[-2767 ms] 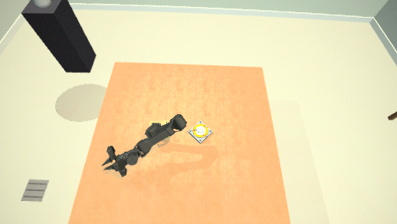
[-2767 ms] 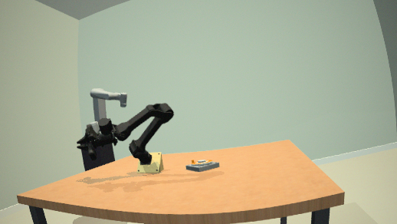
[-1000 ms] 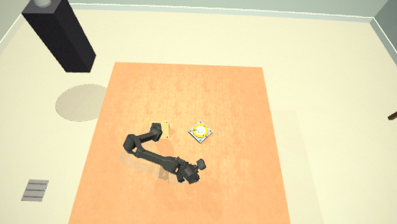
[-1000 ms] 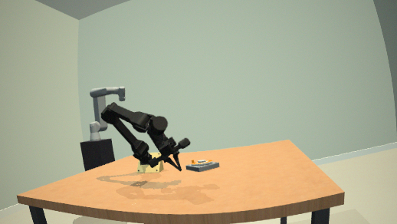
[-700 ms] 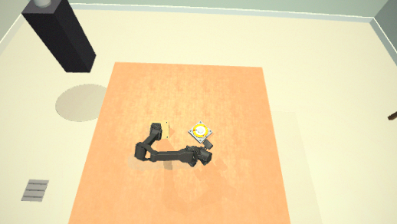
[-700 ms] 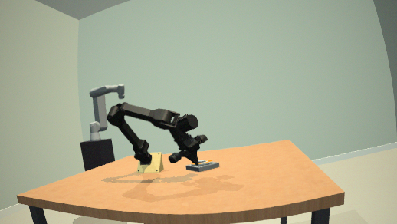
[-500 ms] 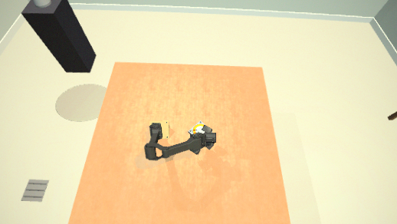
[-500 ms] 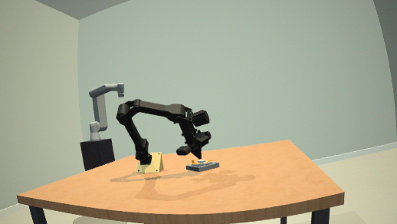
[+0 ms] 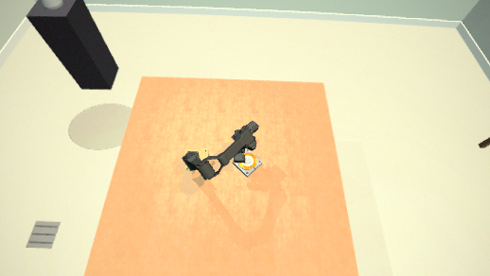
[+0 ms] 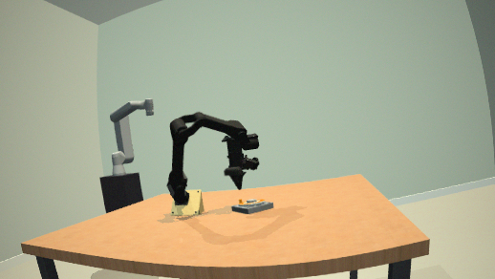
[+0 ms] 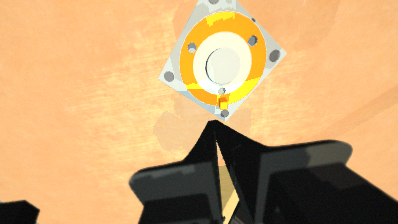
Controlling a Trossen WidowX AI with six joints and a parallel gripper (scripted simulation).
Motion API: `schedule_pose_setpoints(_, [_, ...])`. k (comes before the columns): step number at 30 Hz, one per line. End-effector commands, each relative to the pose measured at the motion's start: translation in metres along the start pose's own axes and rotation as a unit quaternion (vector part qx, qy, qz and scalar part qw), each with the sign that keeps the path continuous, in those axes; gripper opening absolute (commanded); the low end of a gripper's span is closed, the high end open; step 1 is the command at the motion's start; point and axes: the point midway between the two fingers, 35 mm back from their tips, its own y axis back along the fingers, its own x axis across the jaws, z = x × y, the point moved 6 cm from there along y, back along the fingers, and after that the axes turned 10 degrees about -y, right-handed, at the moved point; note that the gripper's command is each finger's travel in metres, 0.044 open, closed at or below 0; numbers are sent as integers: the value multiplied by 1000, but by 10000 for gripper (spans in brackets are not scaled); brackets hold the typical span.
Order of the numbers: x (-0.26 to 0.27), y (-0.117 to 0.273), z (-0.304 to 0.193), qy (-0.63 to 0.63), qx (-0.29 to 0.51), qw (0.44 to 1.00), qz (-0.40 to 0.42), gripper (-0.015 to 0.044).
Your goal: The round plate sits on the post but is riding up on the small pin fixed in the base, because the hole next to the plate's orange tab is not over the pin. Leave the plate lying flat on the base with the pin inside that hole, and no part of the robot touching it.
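Observation:
The round plate (image 9: 247, 168) (image 11: 186, 62) has an orange ring, a white inner ring and a pale centre over the post. It lies on the square grey base (image 9: 247, 174) (image 10: 253, 208) (image 11: 177, 83). Its orange tab (image 10: 241, 202) (image 11: 223, 103) points toward the gripper in the wrist view, with a small hole (image 11: 222, 91) just inside it. The pin cannot be made out for certain, and the plate's tilt is hard to judge. My gripper (image 10: 240, 187) (image 11: 212, 124) is shut and empty. It hangs above the base's tab side, clear of the plate.
A yellow wedge-shaped mount (image 9: 203, 153) (image 10: 191, 205) carries my arm on the wooden table (image 9: 166, 213) (image 10: 334, 225). A grey robot arm (image 10: 123, 139) stands on a dark pedestal (image 9: 78, 49) (image 10: 121, 192) beyond the table.

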Motion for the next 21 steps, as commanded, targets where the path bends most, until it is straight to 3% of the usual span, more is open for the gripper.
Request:
schedule_pose_setpoints(1, [1, 1, 0, 1, -4, 1000, -8, 0])
schedule_pose_setpoints(12, [-1, -46, 0, 1, -4, 1000, -9, 0])
schedule_pose_setpoints(21, [-7, -46, -1, 1, -4, 1000, -9, 0])
